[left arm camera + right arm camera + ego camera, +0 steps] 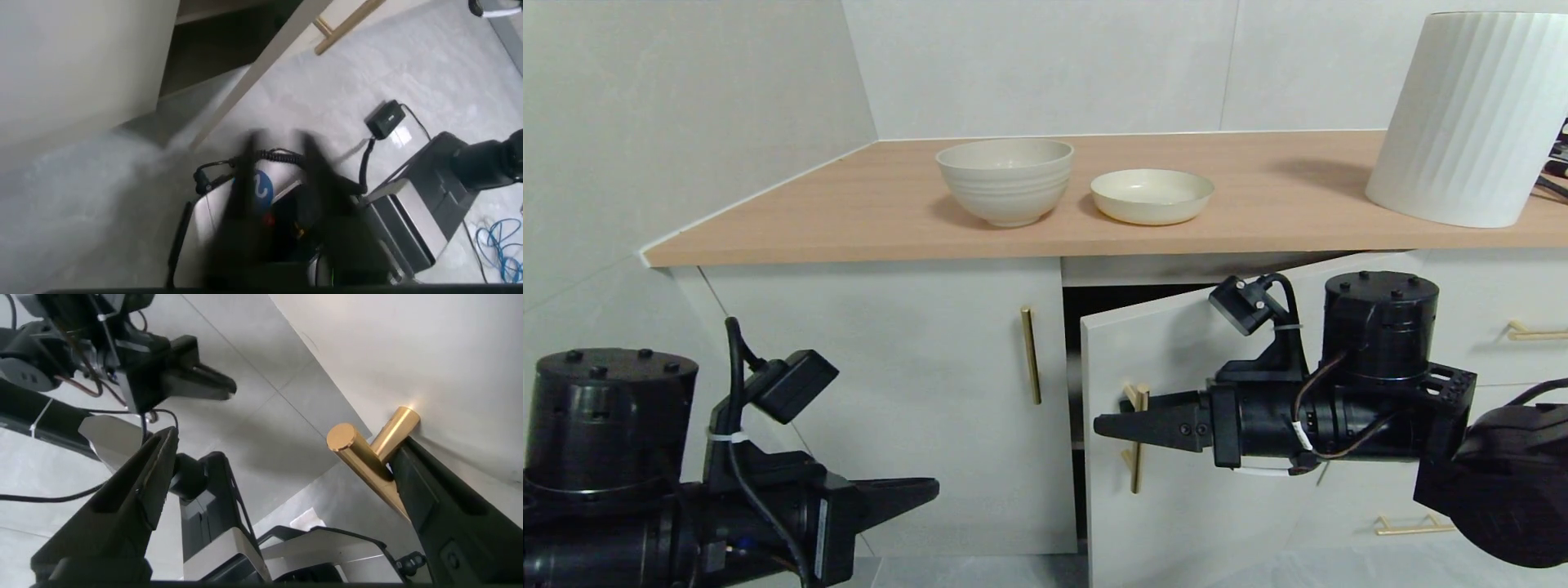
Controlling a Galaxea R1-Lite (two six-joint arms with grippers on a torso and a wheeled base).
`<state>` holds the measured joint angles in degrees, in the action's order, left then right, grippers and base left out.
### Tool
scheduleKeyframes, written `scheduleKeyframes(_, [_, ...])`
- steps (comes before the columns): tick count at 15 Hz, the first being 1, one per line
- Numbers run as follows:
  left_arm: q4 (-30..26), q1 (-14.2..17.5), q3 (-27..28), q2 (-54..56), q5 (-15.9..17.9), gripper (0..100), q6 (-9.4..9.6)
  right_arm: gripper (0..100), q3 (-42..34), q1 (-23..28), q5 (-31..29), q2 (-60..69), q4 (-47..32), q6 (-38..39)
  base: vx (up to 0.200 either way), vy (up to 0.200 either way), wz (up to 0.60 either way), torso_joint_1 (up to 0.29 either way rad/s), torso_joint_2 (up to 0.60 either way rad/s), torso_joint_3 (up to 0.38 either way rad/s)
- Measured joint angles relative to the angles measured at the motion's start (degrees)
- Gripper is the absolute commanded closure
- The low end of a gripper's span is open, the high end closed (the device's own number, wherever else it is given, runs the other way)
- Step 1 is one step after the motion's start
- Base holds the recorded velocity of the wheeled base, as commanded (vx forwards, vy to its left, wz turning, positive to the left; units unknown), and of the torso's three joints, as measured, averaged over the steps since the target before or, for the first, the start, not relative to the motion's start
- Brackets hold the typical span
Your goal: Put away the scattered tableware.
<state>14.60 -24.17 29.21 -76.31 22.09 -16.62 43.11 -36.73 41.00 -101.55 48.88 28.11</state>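
1. Looking from the head view: a bowl [1005, 180] and a shallow dish [1152, 196] stand side by side, just apart, on the wooden tabletop [849, 220]. A ribbed tub [1470, 114] stands upside down well off to the right. Below the tabletop, the closed door [890, 392] sits left of the door [1176, 506], which stands ajar with a dark gap between the two. The right gripper [1107, 425] is level with the door's gold handle [1135, 437], its tip across the bar's upper part. The left gripper [919, 488] hangs low in front of the closed door, holding nothing.

2. Left wrist view: the left gripper [278, 175] points down at the grey floor [98, 196]. Its blurred fingers [241, 180] stand a narrow way apart with nothing between them. The door's edge [261, 73] and handle [347, 24] lie beyond.

3. Right wrist view: the right gripper [282, 445] is spread wide. The handle [368, 453] lies inside the spread, just beside one finger [441, 506]; whether they touch cannot be told. The other finger [139, 498] is well clear. The door face [425, 351] lies behind, and the left gripper [208, 376] shows farther off over the floor.
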Motion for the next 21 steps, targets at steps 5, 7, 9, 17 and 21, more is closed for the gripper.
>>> scheduleKeyframes(5, [0.04,0.00,5.29,-5.44,0.05,100,0.26,0,-0.41,-0.04,-0.02,0.37,0.00,0.11,0.000,0.000,0.00,0.000,0.00,0.000])
scheduleKeyframes(7, [0.04,-0.02,9.20,-9.55,0.27,100,0.44,0,-0.83,-0.01,-0.02,0.85,-0.11,0.18,0.000,0.000,0.00,0.000,0.00,0.000])
scheduleKeyframes(9, [0.89,-0.79,11.93,-13.96,0.98,100,0.48,0,-0.96,0.00,-0.02,1.11,-0.17,0.21,0.000,0.000,0.00,0.000,0.00,0.000])
scheduleKeyframes(17, [46.52,-7.90,6.25,-32.09,-0.09,100,-3.91,0,-1.41,-0.06,0.02,1.11,0.07,0.18,0.000,0.000,0.00,0.000,0.00,0.000])
scheduleKeyframes(21, [65.71,-11.93,4.33,-40.22,-5.51,100,-4.51,0,-1.49,-0.09,0.06,1.05,-0.02,0.11,0.000,0.000,0.00,0.000,0.00,0.000])
